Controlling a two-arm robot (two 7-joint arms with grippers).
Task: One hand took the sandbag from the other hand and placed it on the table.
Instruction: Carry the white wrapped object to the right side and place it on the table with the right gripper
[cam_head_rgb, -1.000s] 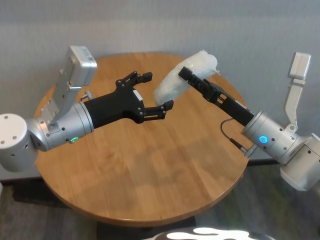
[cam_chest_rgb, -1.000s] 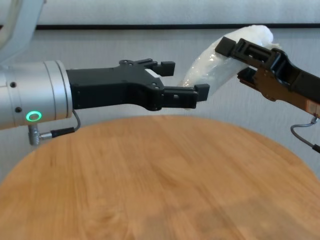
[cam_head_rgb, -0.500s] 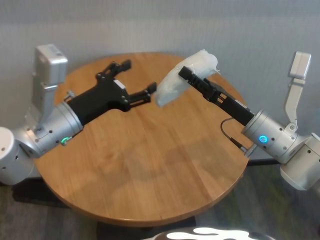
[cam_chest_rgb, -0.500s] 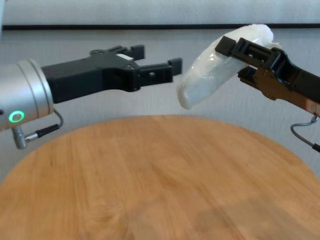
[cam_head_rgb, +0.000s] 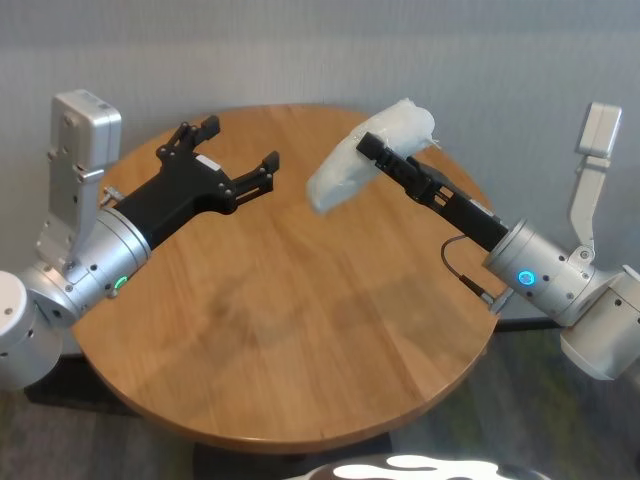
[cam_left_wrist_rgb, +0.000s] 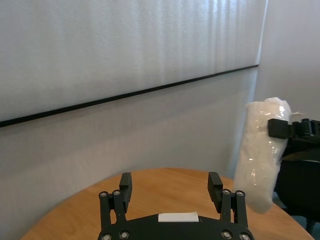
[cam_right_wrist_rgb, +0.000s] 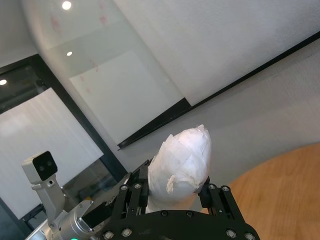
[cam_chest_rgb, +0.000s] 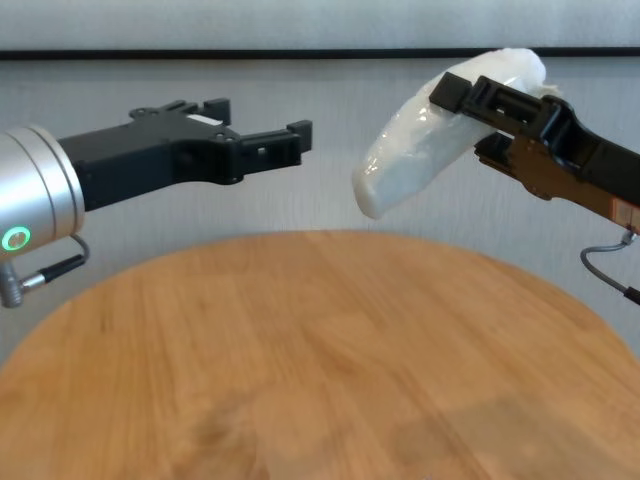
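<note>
Above plank-grained table (cam_head_rgb: 300, 340), right gripper (cam_head_rgb: 372, 150) clamping lumpy sandbag (cam_head_rgb: 345, 170); left gripper (cam_head_rgb: 235, 160) apart.

Even, soft indoor light; faint arm shadows fall across the table (cam_head_rgb: 300, 330); ceiling lamps reflect in the right wrist view.

a pale grey wall (cam_chest_rgb: 300, 130) stands behind; a black horizontal stripe (cam_left_wrist_rgb: 125, 95) runs across it

One sandbag (cam_head_rgb: 368, 152), one table (cam_head_rgb: 300, 330), one left hand (cam_head_rgb: 230, 160), one right hand (cam_head_rgb: 375, 150).
</note>
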